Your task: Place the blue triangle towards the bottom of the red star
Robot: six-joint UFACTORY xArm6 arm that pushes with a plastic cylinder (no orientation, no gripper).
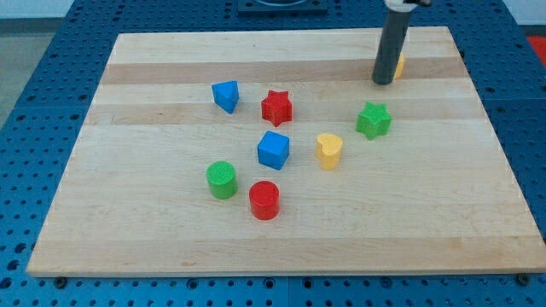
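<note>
The blue triangle point(226, 95) lies on the wooden board point(153, 222), left of centre in the view's upper half. The red star point(276, 107) sits just to its right, a small gap apart. My tip point(383, 82) is at the view's upper right, far to the right of both. It stands right in front of a yellow block point(398, 66), most of which the rod hides.
A blue cube point(273, 149) lies below the red star. A yellow heart point(328, 150) is to the cube's right, a green star point(374, 119) further right. A green cylinder point(222, 180) and a red cylinder point(264, 199) sit lower down.
</note>
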